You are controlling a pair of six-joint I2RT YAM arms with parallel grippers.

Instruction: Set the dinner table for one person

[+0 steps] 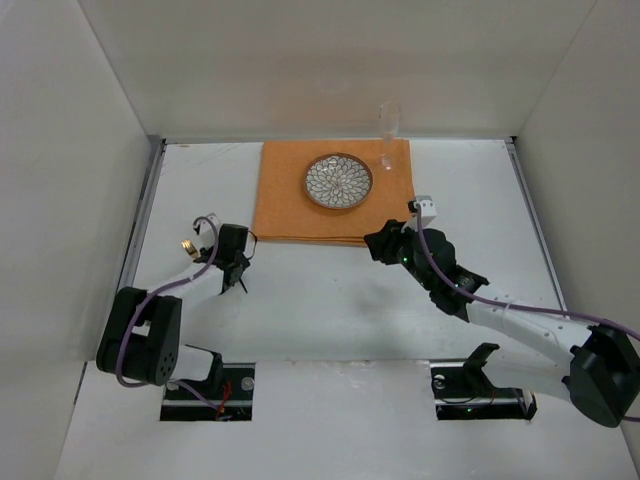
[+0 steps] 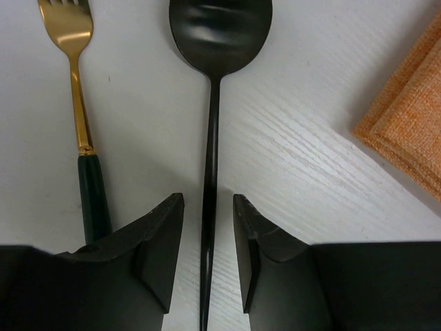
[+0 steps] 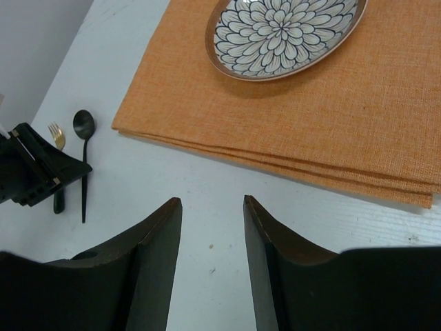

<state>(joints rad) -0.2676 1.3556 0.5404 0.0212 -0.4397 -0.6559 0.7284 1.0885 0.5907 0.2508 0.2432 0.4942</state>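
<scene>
A plate (image 1: pixel 338 181) and glass (image 1: pixel 389 135) stand on the mat (image 1: pixel 290 212) at the far side of the bench (image 1: pixel 330 310). The left hand (image 2: pixel 208 207) is spread astride the spoon (image 2: pixel 213 103), beside a fork (image 2: pixel 76 83); the right hand (image 3: pixel 211 201) is spread above the bench.

Top cam: fixed, high behind the arm bases, looks down and forward over the whole dinner table (image 1: pixel 330 330); distant, fine detail lost. Left wrist cam: very close to the surface, faces out past the left gripper (image 2: pixel 208 200) at spoon (image 2: pixel 213 103), fork (image 2: pixel 77 89) and placemat (image 2: pixel 413 131) corner. Right wrist cam: higher, tilted past the right gripper (image 3: pixel 212 203) across placemat to plate (image 3: pixel 286 31). Overlap: right wrist also catches spoon and fork; the placemat is in all three views.
</scene>
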